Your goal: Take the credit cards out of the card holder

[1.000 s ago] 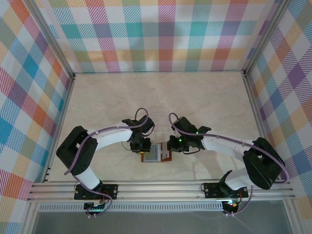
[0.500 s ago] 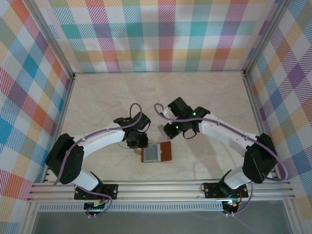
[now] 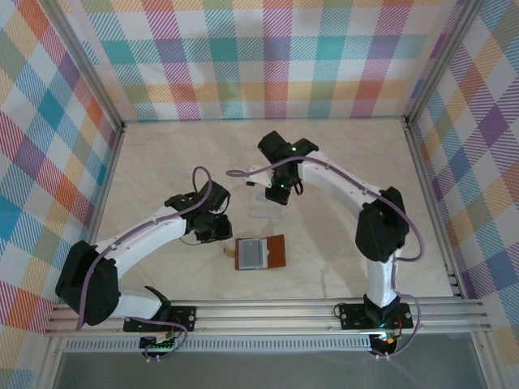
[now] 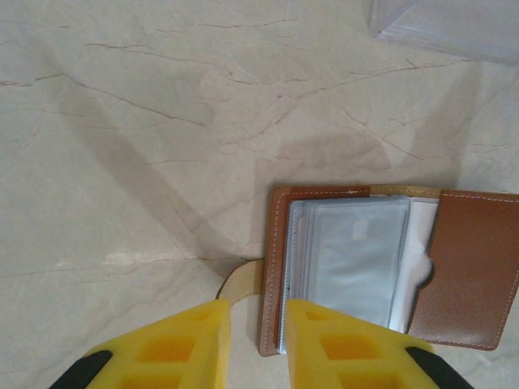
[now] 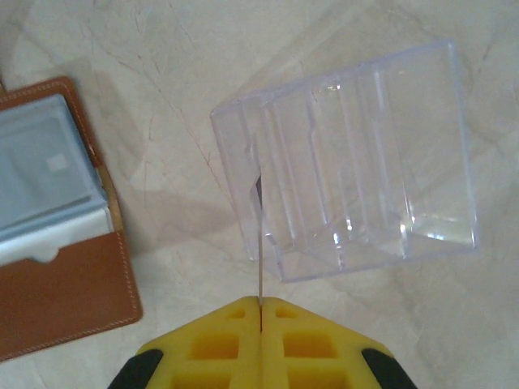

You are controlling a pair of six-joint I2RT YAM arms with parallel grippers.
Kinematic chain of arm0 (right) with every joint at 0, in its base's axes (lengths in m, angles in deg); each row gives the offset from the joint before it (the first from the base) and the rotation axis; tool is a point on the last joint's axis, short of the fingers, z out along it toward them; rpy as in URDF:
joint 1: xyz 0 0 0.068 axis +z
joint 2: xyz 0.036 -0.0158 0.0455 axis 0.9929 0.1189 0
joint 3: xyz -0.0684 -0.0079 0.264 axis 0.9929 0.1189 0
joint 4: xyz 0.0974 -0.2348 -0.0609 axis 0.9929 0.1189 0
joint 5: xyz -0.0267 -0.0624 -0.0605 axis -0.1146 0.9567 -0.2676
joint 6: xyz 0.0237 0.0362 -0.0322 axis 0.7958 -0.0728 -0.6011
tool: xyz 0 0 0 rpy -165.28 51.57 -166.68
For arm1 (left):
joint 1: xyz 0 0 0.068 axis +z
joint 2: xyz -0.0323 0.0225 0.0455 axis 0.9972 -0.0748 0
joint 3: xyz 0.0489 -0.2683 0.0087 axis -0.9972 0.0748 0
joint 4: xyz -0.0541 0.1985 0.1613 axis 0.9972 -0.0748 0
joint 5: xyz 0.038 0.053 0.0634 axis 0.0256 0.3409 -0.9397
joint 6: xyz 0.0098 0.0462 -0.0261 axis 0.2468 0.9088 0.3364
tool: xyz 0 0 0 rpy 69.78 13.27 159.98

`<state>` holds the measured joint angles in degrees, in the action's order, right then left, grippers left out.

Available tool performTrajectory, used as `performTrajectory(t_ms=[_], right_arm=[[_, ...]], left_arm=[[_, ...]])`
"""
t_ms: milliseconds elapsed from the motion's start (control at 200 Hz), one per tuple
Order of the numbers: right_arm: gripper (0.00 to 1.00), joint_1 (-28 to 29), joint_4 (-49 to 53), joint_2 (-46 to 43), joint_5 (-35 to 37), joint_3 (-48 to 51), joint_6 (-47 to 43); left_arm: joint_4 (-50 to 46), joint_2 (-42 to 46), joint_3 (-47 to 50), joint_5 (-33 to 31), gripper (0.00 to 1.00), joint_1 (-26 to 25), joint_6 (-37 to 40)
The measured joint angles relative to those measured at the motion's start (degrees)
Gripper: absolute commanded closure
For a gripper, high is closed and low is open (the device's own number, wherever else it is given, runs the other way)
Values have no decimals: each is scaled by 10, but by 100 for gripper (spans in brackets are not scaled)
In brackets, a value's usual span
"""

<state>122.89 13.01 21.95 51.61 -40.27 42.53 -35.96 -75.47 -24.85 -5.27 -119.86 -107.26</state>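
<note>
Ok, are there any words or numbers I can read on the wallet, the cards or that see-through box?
None: no text can be read anywhere.
card holder: plain brown leather, no writing.
top sleeve: one small pale patch, no letters on it.
clear tray: no label.
held card, in the right gripper: seen edge-on, so its faces are hidden.
</note>
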Motion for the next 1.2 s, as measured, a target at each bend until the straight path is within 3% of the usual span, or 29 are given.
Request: performTrajectory(t_ms=[380,880,965,1035,1205], right_arm=[[100,-19,101,150,-18,-183,-78],[100,-19,154,217,-64,-207,-110],[94,-19,157,224,-70,-210,-110],[84,-19,160,225,-71,-213,-111],[74,-19,161,226,-70,-215,-113]], left_arm=[[-15,7,8,0,75,10,1],[-15,-10,9,4,75,11,7],[-15,-10,9,5,75,12,10],[-14,-12,9,5,75,13,13],[-14,-24,9,10,74,13,15]])
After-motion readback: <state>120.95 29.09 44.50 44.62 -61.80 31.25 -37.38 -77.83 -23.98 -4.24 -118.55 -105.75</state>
